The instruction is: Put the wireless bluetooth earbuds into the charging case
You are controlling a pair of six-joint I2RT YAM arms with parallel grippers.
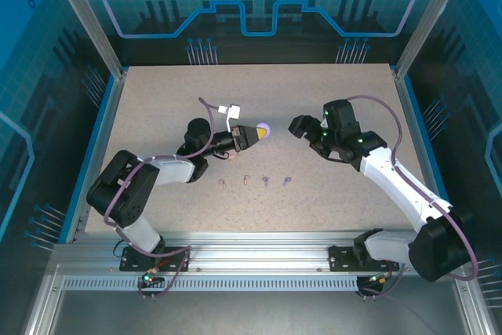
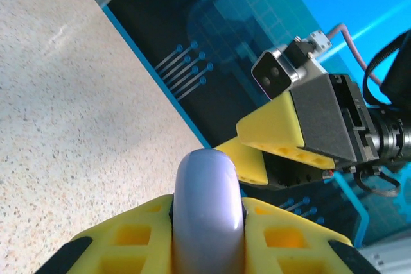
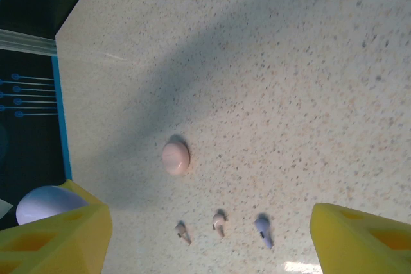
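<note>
Nearest the arm bases, the four wireless bluetooth earbuds (image 1: pixel 245 179) are lying in a loose row on the counter (image 1: pixel 157 100). The two pale pink ones are sitting to the left and the two purple ones to the right, each apart from its neighbour and all outside the cases. Just beyond the pink pair, the pink charging case (image 3: pixel 175 157) is resting flat on the counter as a smooth rounded disc, looking shut. Farther back, the left gripper (image 1: pixel 256 133) is clamping the purple charging case (image 2: pixel 209 210) on edge between its yellow fingers (image 2: pixel 128 235); what the case is holding inside cannot be made out. Facing it, a little apart, the right gripper (image 1: pixel 296 125) is standing with its jaws spread wide, gripping nothing.
</note>
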